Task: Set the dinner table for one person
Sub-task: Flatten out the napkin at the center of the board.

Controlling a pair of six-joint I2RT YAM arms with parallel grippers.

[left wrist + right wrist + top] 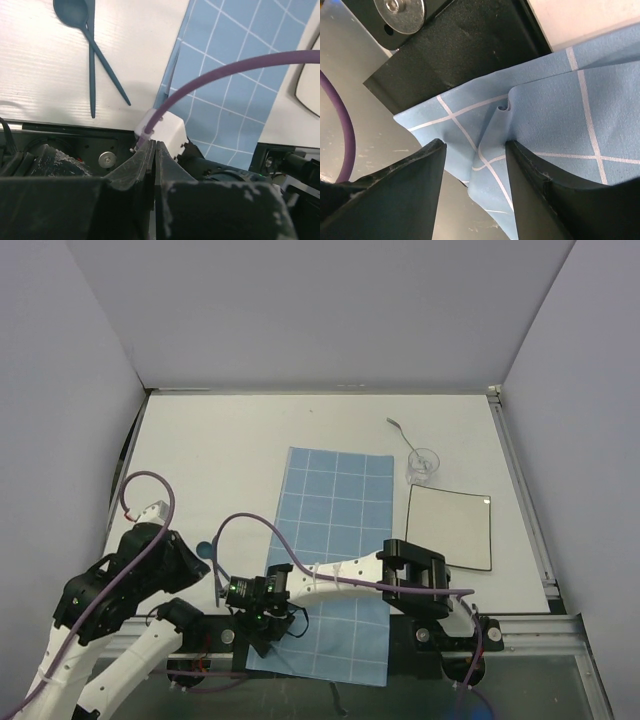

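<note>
The dinner table is a white top with a blue gridded mat lying in its middle. My right arm reaches left across the mat's near end. My right gripper sits at the mat's near left corner, which overhangs the black rail. In the right wrist view this gripper is open, straddling a raised fold of the mat; one finger touches the cloth. My left gripper is shut on nothing, above the white top. A dark blue spoon lies crossed over another blue handle.
A square white plate with a dark rim lies right of the mat. A clear glass stands behind it, and a metal utensil in the glass. My folded left arm fills the near left. Walls enclose the table.
</note>
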